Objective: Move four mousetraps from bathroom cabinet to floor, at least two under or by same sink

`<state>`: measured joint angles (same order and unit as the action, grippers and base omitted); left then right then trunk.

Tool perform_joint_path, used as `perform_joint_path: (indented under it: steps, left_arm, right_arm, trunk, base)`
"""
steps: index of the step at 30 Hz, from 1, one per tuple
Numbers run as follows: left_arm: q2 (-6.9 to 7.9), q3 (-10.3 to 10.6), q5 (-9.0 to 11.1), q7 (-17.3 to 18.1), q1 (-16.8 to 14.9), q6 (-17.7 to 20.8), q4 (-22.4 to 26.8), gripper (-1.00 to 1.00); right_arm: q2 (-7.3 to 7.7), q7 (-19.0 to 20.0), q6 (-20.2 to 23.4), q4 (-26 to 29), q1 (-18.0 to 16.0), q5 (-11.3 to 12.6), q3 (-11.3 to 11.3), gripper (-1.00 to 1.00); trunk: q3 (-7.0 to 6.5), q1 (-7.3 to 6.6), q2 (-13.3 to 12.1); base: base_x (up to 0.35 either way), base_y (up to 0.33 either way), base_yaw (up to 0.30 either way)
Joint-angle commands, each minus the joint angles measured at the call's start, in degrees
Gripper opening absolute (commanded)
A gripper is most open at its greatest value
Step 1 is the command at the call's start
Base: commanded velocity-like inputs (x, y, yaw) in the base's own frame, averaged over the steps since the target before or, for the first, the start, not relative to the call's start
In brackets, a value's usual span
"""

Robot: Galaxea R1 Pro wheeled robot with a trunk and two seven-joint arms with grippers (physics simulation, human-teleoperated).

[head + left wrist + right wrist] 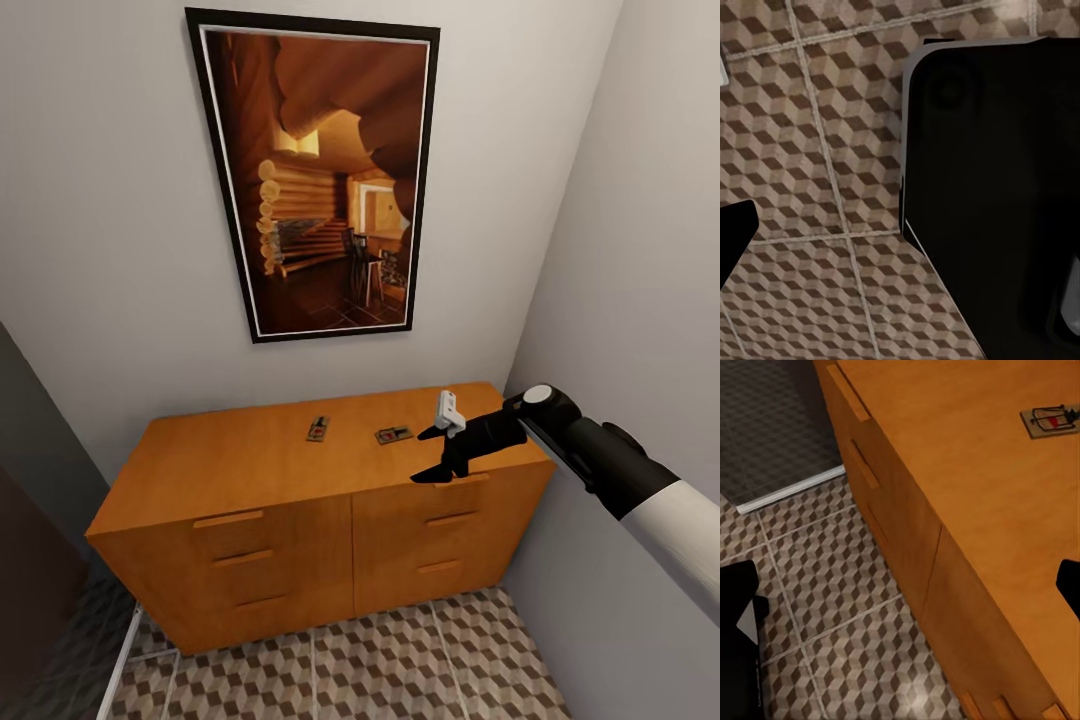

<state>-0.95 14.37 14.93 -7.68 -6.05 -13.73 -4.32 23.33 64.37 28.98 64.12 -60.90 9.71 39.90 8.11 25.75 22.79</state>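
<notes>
Head view: mousetraps [393,435] beside right end effector [432,455].

Soft even light, slight blur

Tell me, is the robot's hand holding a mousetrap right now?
No, the right gripper hangs open and empty over the cabinet, while two mousetraps lie on top.

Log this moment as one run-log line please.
phase: reaching | right claw: open, empty, over cabinet front edge | mousetraps on top: two visible | floor: none placed in view
</notes>
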Motion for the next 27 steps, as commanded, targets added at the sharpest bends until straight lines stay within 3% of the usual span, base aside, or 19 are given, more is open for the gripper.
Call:
perform_joint_path:
  steps: [1, 27]
  left_arm:
    - [-0.08, 0.5, 0.4, -0.1, -0.1, -0.4, -0.3, 1.00]
    - [-0.62, 0.5, 0.5, -0.1, 0.8, -0.4, -0.3, 1.00]
  right_arm:
    - [0.07, -0.1, 0.2, -0.1, -0.1, 0.5, 0.2, 1.00]
    - [-0.08, 0.1, -1.0, -0.8, -0.1, 0.4, 0.2, 1.00]
  trunk:
    - [0.12, 0.04, 0.1]
    - [0.12, 0.04, 0.1]
  base:
    - [0.007, -0.006, 0.000]
    - [0.091, -0.050, 0.000]
